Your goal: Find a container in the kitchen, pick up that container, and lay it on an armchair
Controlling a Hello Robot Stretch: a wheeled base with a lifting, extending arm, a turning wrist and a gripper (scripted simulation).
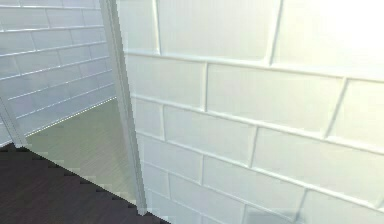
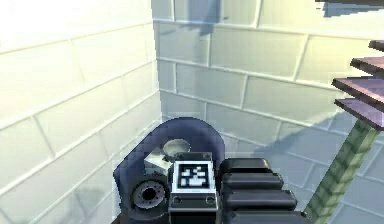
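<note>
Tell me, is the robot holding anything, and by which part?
It cannot be told. The gripper shows against a dark blue rounded shape, with a small pale thing near it.

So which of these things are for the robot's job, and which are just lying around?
For the job: the rounded dark blue armchair; the gripper; a small pale thing by the gripper, maybe the container, held or not I cannot tell.

Just there: the white brick wall; the doorway; the purple slabs; the green post.
</note>
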